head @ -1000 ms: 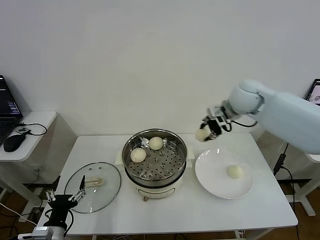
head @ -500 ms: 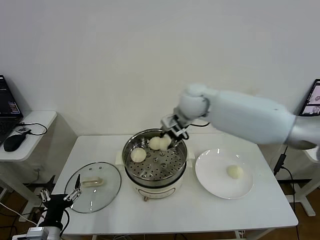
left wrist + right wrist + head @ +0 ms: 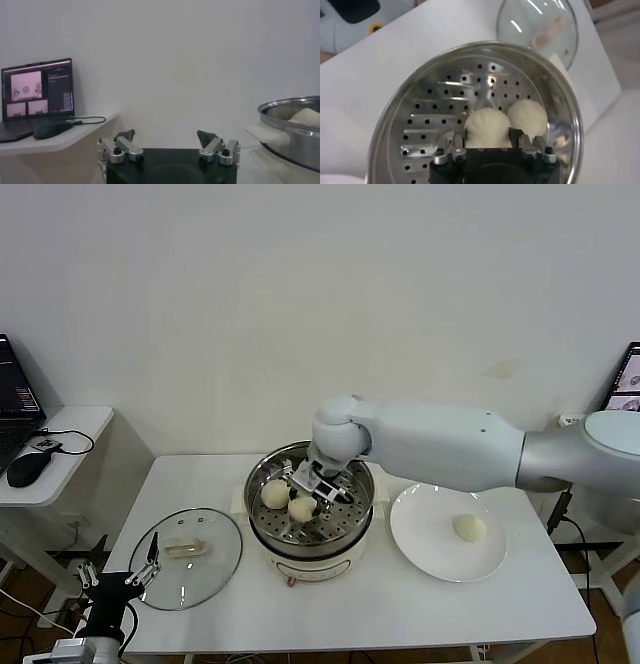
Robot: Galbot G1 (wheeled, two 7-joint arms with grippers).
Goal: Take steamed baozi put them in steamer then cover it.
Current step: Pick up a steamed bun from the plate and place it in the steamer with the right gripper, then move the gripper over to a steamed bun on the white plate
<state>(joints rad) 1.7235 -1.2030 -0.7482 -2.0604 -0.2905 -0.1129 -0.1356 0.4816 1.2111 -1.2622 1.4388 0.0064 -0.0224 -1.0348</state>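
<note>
Right gripper (image 3: 309,493): down inside the steamer (image 3: 352,519), fingers around a bun (image 3: 302,508)
Second bun (image 3: 274,493): on the holed tray, touching the first
Plate (image 3: 425,536): right of steamer, one bun (image 3: 468,527) on it
Lid (image 3: 186,557): flat on table (image 3: 400,609), left of steamer
Left gripper (image 3: 113,581): raised at the table's front-left corner, fingers spread

A plain white wall (image 3: 300,294) fills the view from nine to three o'clock. The white surface (image 3: 400,604) stands before it. At nine o'clock a lower white side desk (image 3: 60,434) carries an open laptop (image 3: 15,399) and a dark mouse (image 3: 27,469) with its cable.
</note>
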